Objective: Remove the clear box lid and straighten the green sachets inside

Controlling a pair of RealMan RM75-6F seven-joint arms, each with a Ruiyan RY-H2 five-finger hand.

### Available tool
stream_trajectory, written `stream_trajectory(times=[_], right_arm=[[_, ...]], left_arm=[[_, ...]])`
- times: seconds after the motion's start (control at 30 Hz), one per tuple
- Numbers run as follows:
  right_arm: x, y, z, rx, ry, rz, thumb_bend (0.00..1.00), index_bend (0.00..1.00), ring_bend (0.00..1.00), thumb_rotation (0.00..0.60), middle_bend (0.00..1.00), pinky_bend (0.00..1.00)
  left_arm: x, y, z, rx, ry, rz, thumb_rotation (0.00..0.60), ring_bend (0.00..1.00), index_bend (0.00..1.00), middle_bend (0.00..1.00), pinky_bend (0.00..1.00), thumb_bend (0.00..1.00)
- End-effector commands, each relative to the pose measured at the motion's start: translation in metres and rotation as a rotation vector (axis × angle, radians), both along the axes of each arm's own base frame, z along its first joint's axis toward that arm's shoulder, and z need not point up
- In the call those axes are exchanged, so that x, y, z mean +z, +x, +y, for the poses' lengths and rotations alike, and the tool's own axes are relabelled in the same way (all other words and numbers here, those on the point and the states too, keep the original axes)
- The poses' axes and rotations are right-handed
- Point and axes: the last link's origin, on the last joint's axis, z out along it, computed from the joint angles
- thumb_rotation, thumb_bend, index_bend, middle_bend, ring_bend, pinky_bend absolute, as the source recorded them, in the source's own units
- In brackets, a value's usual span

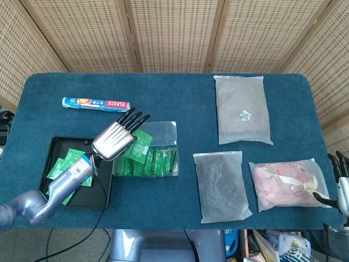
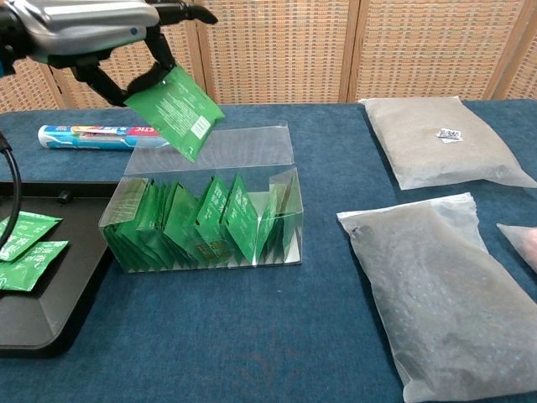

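My left hand (image 2: pixel 92 29) (image 1: pixel 115 138) hangs high above the clear box (image 2: pixel 205 220), pinching one green sachet (image 2: pixel 176 102) that dangles tilted over the box's left half. The box (image 1: pixel 146 150) stands open-topped on the blue table, with several green sachets (image 2: pixel 201 222) leaning in a row inside. Its clear lid (image 2: pixel 220 148) is folded open at the box's back edge. The fingers, thumb and part of the palm of my right hand (image 1: pixel 339 164) show at the right edge of the head view, away from everything.
A black tray (image 1: pixel 60 143) with loose green sachets (image 1: pixel 68 164) lies left of the box. A plastic-wrap roll (image 1: pixel 96 103) lies behind it. Two grey bags (image 1: pixel 242 109) (image 1: pixel 221 185) and a pink-filled bag (image 1: pixel 289 184) cover the table's right side.
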Motion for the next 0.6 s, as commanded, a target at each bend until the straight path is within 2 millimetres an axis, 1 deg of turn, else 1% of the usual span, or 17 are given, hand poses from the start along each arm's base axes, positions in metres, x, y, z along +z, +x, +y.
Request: stream_trajectory(times=[0.03, 0.1, 0.17, 0.3, 0.4, 0.47, 0.5, 0.53, 0.6], right_arm=[[-0.001, 0.001, 0.001, 0.005, 0.003, -0.001, 0.00, 0.00, 0.00, 0.600, 0.00, 0.00], [-0.001, 0.002, 0.002, 0.010, 0.005, -0.002, 0.00, 0.00, 0.00, 0.600, 0.00, 0.00], [-0.001, 0.004, 0.003, 0.015, 0.005, -0.003, 0.00, 0.00, 0.00, 0.600, 0.00, 0.00], [0.000, 0.006, 0.004, 0.026, 0.003, -0.007, 0.00, 0.00, 0.00, 0.600, 0.00, 0.00], [-0.001, 0.008, 0.005, 0.031, 0.006, -0.008, 0.00, 0.00, 0.00, 0.600, 0.00, 0.00], [-0.002, 0.009, 0.005, 0.036, 0.010, -0.009, 0.00, 0.00, 0.00, 0.600, 0.00, 0.00], [-0.002, 0.010, 0.006, 0.040, 0.012, -0.008, 0.00, 0.00, 0.00, 0.600, 0.00, 0.00], [-0.002, 0.010, 0.006, 0.042, 0.013, -0.008, 0.00, 0.00, 0.00, 0.600, 0.00, 0.00], [-0.003, 0.011, 0.006, 0.046, 0.015, -0.006, 0.00, 0.00, 0.00, 0.600, 0.00, 0.00]], left_arm=[[0.021, -0.012, -0.007, 0.019, 0.024, -0.022, 0.600, 0.00, 0.79, 0.00, 0.00, 0.53], [0.029, -0.024, -0.011, 0.040, 0.031, -0.020, 0.600, 0.00, 0.79, 0.00, 0.00, 0.53], [0.040, -0.044, -0.017, 0.074, 0.040, -0.016, 0.600, 0.00, 0.79, 0.00, 0.00, 0.53], [0.058, -0.094, -0.030, 0.163, 0.067, -0.005, 0.600, 0.00, 0.79, 0.00, 0.00, 0.53], [0.065, -0.131, -0.039, 0.229, 0.081, 0.000, 0.600, 0.00, 0.79, 0.00, 0.00, 0.53], [0.067, -0.166, -0.048, 0.338, 0.065, -0.025, 0.600, 0.00, 0.79, 0.00, 0.00, 0.53], [0.068, -0.179, -0.051, 0.379, 0.062, -0.039, 0.600, 0.00, 0.78, 0.00, 0.00, 0.53], [0.068, -0.188, -0.053, 0.398, 0.061, -0.042, 0.600, 0.00, 0.73, 0.00, 0.00, 0.53], [0.067, -0.205, -0.057, 0.468, 0.039, -0.027, 0.600, 0.00, 0.40, 0.00, 0.00, 0.45]])
